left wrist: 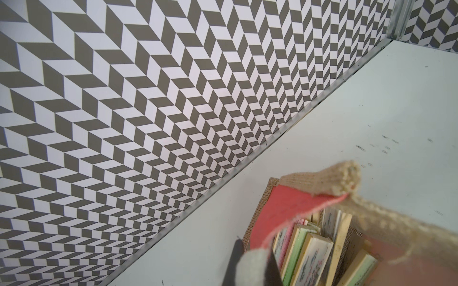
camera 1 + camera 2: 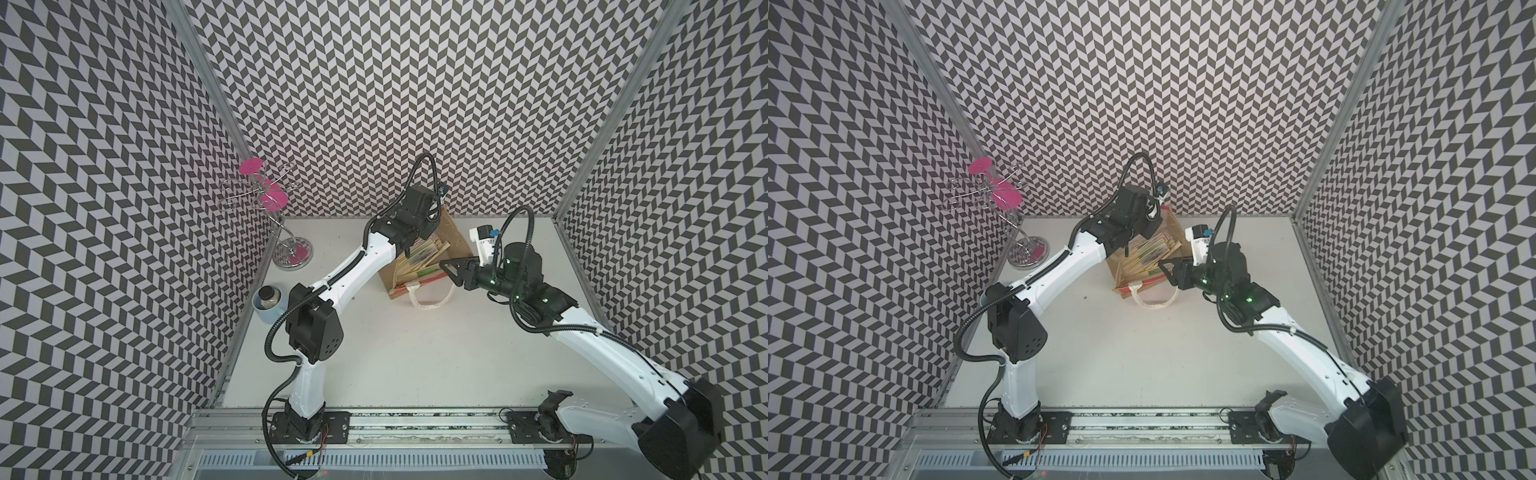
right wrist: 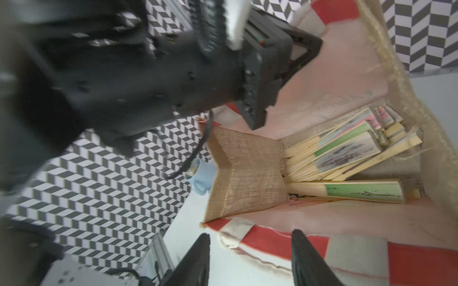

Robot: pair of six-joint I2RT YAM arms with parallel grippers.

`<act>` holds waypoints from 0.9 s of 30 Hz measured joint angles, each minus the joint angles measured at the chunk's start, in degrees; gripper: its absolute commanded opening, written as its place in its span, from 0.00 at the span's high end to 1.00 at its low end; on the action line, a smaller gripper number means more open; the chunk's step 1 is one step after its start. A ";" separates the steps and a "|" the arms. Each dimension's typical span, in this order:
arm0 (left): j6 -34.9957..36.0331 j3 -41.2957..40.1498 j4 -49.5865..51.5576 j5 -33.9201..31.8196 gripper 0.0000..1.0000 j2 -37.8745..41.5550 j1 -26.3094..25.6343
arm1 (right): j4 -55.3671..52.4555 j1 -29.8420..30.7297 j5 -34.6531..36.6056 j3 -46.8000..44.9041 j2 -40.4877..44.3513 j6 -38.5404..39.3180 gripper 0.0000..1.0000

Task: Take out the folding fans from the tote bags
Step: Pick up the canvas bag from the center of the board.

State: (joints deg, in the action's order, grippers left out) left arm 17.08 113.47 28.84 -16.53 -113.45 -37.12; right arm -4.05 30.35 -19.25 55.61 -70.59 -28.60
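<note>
The tote bag, boxy tan jute with red-orange and white panels, sits on the table near the back wall. Its mouth gapes open and one cream handle droops onto the table. Inside lie the folding fans, closed, of pale bamboo, heaped crisscross. A green-papered fan lies beside the heap, along one wall.

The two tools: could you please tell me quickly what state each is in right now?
Left tool: closed, holding the tote bag.
Right tool: open, holding nothing.
</note>
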 measured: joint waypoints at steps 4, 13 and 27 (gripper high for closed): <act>0.00 0.07 0.00 -1.01 1.00 0.00 0.07 | 0.37 -0.04 0.50 1.75 -7.54 -0.28 0.54; 0.87 1.11 0.90 -1.62 1.00 -0.39 -0.81 | -0.07 -2.78 2.91 4.33 -15.50 -1.38 0.62; -1.92 1.51 0.37 0.72 0.81 -4.50 -4.85 | -0.37 -5.86 4.09 1.86 -16.76 -2.08 0.63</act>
State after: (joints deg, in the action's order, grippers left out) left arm 15.16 114.98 29.21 -15.81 -117.95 -41.98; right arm -4.43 24.49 -15.16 57.47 -87.35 -30.68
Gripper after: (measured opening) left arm 0.133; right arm 0.376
